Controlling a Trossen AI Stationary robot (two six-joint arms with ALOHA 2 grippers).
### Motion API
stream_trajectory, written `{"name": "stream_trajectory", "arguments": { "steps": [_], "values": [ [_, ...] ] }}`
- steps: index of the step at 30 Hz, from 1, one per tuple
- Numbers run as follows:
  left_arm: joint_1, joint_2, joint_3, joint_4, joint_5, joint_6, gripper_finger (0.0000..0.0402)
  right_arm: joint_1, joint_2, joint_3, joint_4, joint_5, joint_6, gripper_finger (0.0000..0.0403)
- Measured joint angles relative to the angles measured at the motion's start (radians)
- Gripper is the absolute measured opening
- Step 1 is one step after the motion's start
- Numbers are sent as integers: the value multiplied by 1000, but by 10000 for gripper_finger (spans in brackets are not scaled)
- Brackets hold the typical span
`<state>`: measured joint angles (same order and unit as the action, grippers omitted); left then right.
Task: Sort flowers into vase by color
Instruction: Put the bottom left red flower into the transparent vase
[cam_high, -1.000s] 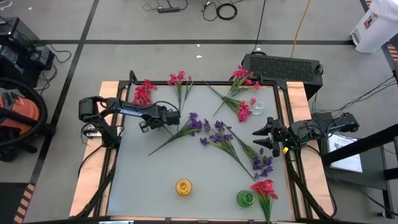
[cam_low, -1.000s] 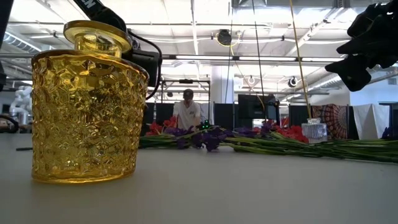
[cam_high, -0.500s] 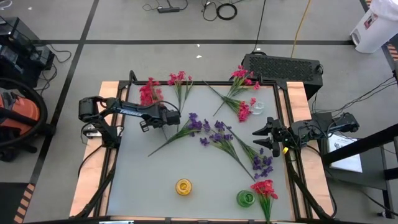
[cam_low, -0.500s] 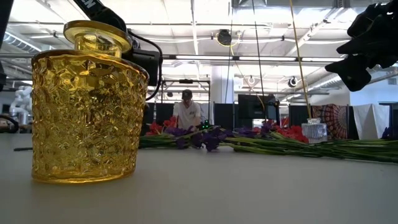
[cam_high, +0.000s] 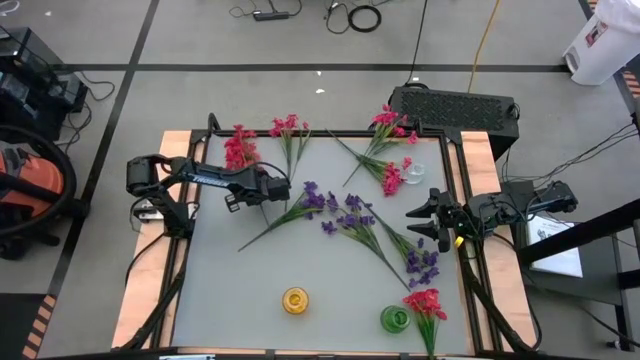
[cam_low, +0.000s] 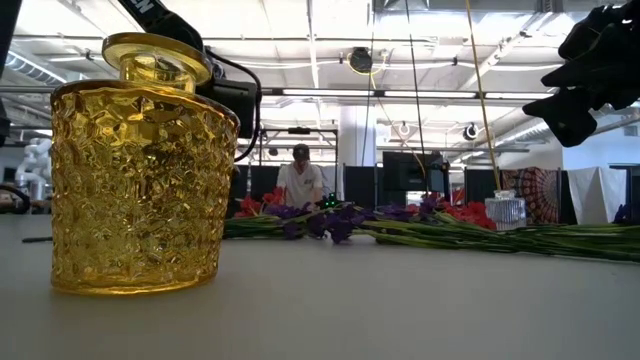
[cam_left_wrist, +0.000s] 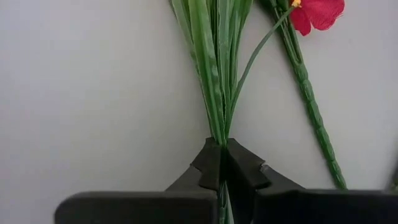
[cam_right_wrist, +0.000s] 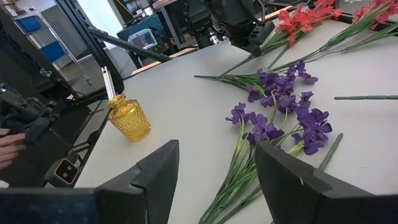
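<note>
Stems first: my left gripper, at the centre left of the high frame, has its jaws closed tight on the green stem of a red flower sprig, whose blossoms lie above it near the counter's upper left edge. In the left wrist view the leaves fan out straight from the clamped jaws, with a second stem lying just beside them. To do this step well, I judge I should lift straight up before travelling, so the blossoms clear the neighbouring pink sprig and nothing gets dragged along. My left arm lies stretched level from the left edge toward the middle.

Further right, purple sprigs sprawl across the centre, with more pink ones above them. Low in the frame stand a yellow vase and a green vase, the latter with red blossoms lying beside it, so that is likely my target.

At the centre right, my right gripper hangs with jaws parted and holding nothing, its arm reaching in from the right edge.
</note>
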<state>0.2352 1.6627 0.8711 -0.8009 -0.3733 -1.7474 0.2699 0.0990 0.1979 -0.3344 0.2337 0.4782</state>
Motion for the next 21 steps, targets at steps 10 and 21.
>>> {"name": "stream_trajectory", "arguments": {
  "steps": [10, 21],
  "values": [
    [-35, -12, 32, -34, -49, -8, 26, 0, 0, 0, 0, 0, 0, 203],
    [-119, -101, 105, -192, -176, -122, 27, 0, 0, 0, 0, 0, 0, 203]
  ]
}}
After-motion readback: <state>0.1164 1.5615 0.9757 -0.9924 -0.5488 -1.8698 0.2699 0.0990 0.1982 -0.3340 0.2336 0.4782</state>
